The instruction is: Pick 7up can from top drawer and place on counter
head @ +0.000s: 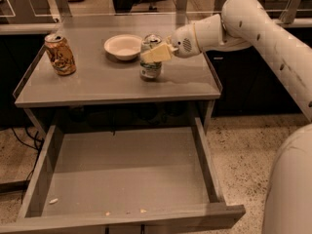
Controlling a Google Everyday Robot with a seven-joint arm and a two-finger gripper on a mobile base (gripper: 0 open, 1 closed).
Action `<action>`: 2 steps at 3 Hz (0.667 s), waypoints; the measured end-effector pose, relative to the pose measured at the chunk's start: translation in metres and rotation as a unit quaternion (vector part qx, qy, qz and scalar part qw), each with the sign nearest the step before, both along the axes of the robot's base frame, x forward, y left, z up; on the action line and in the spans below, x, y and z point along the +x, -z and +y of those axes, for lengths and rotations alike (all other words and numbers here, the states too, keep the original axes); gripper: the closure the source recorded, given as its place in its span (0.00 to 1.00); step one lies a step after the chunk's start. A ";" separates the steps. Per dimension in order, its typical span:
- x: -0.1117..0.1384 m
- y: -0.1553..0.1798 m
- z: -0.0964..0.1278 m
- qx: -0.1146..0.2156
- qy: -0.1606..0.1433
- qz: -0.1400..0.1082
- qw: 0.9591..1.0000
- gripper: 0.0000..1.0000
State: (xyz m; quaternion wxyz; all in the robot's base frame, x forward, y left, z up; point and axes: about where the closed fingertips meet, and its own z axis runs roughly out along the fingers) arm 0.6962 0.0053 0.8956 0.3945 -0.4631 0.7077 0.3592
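The 7up can (150, 68) stands upright on the counter (97, 84), right of centre, in front of a white bowl. My gripper (155, 53) reaches in from the right and is shut on the can's upper half, its pale fingers (157, 54) across the can's body. The white arm runs off to the upper right. The top drawer (122, 174) is pulled open below the counter. Its grey floor holds only a few small crumbs near the front.
An orange-gold can (60, 54) stands at the counter's left side. A white bowl (123, 46) sits behind the 7up can. Thin raised rims run along the counter's sides. Part of the robot's white body (290, 189) fills the lower right. Speckled floor lies to the right.
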 end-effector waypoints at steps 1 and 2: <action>-0.001 0.000 0.002 -0.002 0.000 -0.004 1.000 1.00; -0.018 0.001 -0.005 -0.020 0.041 -0.030 0.999 1.00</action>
